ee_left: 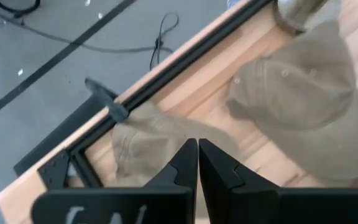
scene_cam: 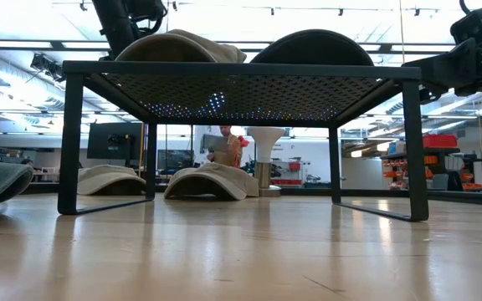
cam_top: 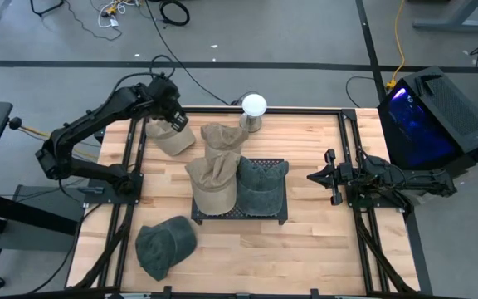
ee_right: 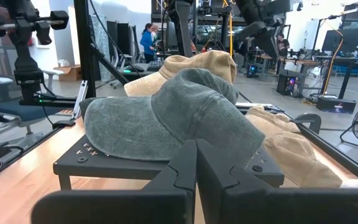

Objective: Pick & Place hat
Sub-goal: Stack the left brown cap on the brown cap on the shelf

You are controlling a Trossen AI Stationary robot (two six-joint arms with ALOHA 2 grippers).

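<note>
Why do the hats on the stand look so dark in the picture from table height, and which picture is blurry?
Low view: bright ceiling lights behind silhouette the black stand and its hats. Left wrist view: the tan hat looks smeared and soft.

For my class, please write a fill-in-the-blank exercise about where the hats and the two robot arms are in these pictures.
1. The black mesh stand carries ____ hats.
2. The dark green hat lying on the table is nearest the ____ arm.
3. The left gripper is above a ____ hat by the table's corner.
4. The right gripper has its fingers ____.

Missing words: two; left; tan; shut
</note>
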